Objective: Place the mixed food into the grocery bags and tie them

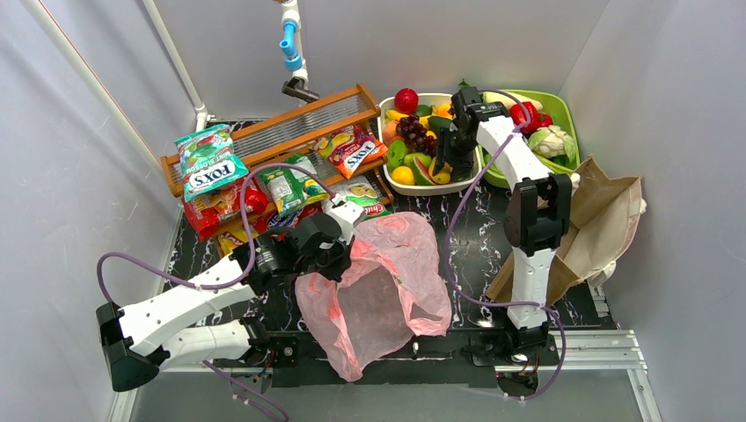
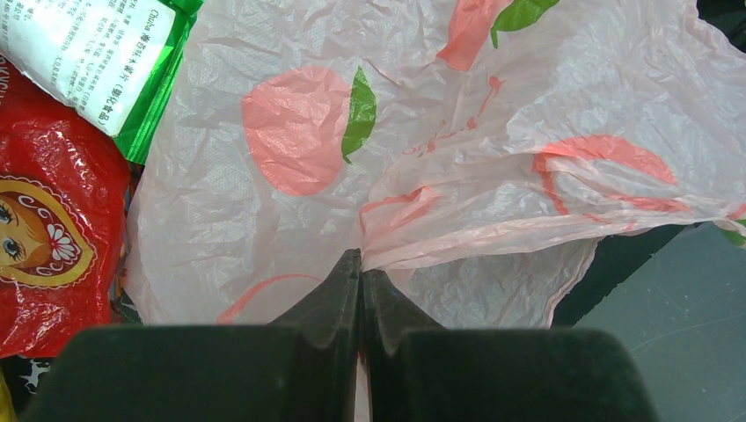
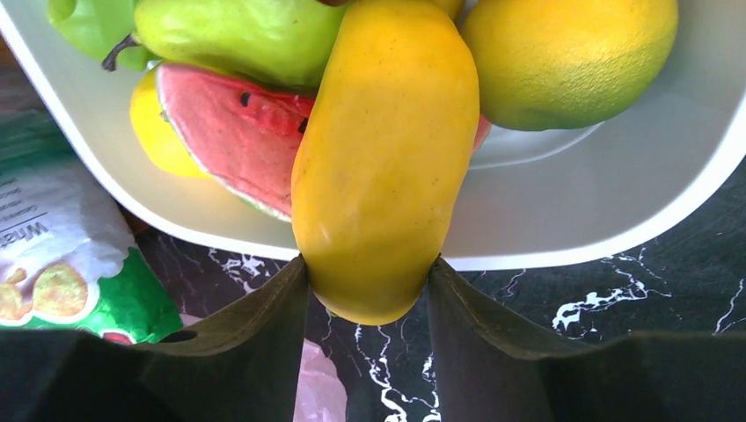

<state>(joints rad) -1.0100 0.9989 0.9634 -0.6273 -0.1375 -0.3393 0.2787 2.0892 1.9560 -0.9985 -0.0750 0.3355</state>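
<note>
The pink plastic bag (image 1: pixel 387 281) with red print lies open on the dark table, and my left gripper (image 1: pixel 334 255) is shut on a pinch of its film (image 2: pixel 528 132) at the bag's left rim. My right gripper (image 1: pixel 446 163) reaches into the white fruit basket (image 1: pixel 431 95), where its fingers press on both sides of a long yellow fruit (image 3: pixel 387 149) by the near rim (image 3: pixel 563 211). A watermelon slice (image 3: pixel 233 132) and a green pear (image 3: pixel 237 35) lie beside it. The brown paper bag (image 1: pixel 598 220) lies at the right.
Foil snack packets (image 1: pixel 211 163) are heaped on and around a wooden rack (image 1: pixel 290 123) at the back left. Dark grapes (image 1: pixel 413 130) sit in the basket. A green tray (image 1: pixel 567 110) of vegetables stands behind the paper bag. Grey walls close in on both sides.
</note>
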